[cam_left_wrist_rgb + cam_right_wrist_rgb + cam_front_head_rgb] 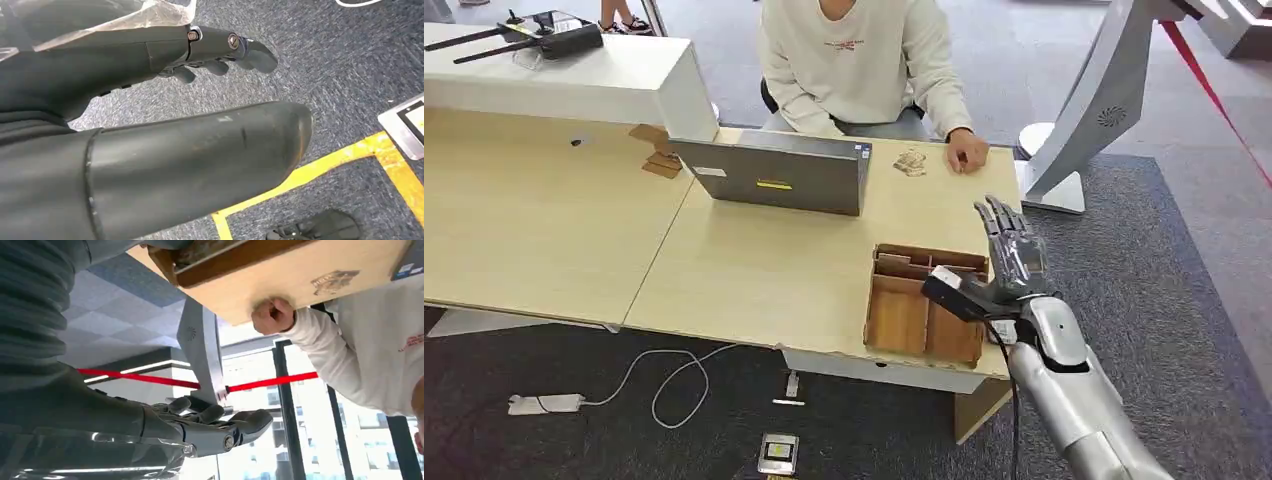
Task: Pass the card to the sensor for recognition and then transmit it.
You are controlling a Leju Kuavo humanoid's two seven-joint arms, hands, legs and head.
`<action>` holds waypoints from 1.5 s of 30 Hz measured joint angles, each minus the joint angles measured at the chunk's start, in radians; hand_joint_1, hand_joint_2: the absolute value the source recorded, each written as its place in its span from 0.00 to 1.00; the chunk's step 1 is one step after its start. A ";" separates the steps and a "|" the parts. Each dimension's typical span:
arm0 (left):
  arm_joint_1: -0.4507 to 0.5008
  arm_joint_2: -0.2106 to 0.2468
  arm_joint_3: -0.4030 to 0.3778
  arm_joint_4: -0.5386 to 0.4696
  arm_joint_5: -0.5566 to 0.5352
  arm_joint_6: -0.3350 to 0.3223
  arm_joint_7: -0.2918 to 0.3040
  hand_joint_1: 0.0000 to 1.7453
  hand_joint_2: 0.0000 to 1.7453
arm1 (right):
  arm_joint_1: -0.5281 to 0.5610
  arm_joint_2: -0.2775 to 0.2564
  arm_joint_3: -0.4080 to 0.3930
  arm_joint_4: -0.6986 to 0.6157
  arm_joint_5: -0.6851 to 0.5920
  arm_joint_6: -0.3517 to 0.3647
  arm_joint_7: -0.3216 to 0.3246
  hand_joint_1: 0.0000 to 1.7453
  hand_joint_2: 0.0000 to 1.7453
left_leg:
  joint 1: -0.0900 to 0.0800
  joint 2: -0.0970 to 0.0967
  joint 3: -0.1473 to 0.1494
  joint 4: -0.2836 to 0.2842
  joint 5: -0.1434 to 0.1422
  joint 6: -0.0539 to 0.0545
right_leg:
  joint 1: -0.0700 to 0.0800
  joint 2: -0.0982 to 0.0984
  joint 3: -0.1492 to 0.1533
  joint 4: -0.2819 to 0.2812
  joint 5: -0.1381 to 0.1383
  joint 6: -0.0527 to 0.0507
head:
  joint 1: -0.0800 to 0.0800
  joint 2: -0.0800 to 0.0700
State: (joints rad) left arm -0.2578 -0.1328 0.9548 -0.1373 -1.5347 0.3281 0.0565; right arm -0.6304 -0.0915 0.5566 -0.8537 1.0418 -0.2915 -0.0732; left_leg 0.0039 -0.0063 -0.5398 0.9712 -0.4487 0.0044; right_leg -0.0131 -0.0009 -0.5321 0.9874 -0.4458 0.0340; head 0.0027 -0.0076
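Right hand [1009, 262], fingers spread and holding nothing, hovers beside the wooden tray [902, 318] on the desk [754, 270]; left hand [150, 115] hangs open over carpet; card's location cannot be told.

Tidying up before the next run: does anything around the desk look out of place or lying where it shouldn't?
Yes. On the carpet in front of the desk lie a white power adapter with its cable looping loose, and a small flat device near it. Both look dropped or left underfoot.
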 joint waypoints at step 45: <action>-0.005 -0.009 -0.032 0.000 -0.001 0.005 0.004 0.00 0.00 | -0.007 0.028 -0.026 0.043 -0.063 0.092 -0.071 0.00 1.00 | 0.000 0.000 0.000 0.000 0.000 0.000 | 0.000 0.000 0.000 0.000 0.000 0.000 | 0.000 0.000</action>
State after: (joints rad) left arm -0.2631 -0.1415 0.9224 -0.1377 -1.5358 0.3334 0.0607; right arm -0.6371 -0.0633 0.5306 -0.8106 0.9793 -0.1991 -0.1442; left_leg 0.0039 -0.0061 -0.5398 0.9713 -0.4487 0.0044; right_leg -0.0131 -0.0008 -0.5326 0.9874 -0.4459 0.0340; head 0.0023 -0.0076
